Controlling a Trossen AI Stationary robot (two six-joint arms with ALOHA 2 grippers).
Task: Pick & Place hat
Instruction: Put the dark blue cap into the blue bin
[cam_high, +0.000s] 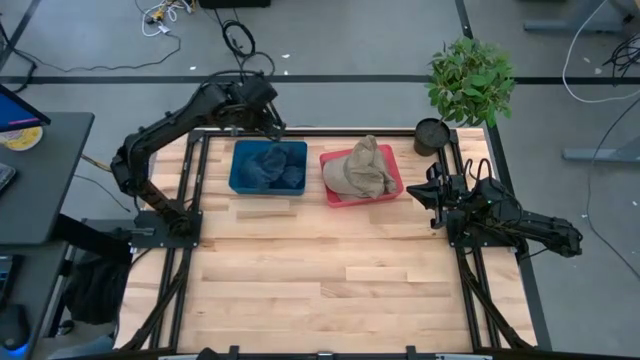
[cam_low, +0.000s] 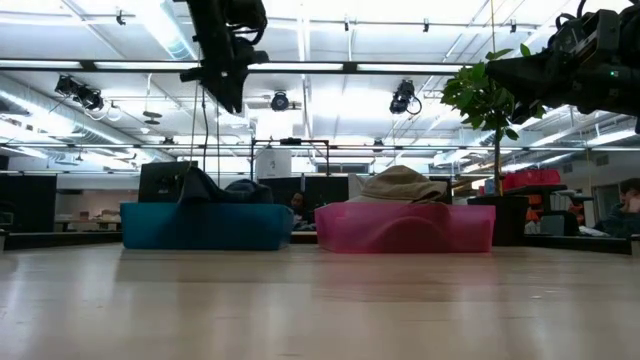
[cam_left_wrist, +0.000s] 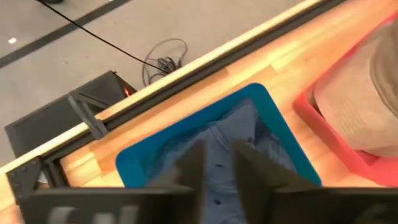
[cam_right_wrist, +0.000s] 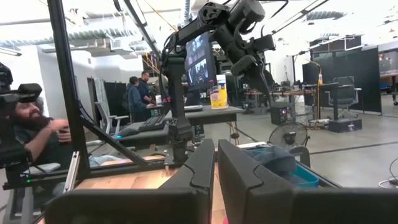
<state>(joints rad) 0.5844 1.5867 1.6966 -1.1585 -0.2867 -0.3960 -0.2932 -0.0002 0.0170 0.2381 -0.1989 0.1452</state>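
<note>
Two hats sit binned: below our left jaws, emptied and hovering, a blue hat in the blue bin; right jaws clenched, idle.

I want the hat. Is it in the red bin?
Yes, in. The tan hat lies heaped inside the red bin, poking above its rim.

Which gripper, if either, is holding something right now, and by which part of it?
Neither. The left gripper hovers empty above the blue hat in the blue tray; the right gripper waits shut and empty at the table's right side.
</note>
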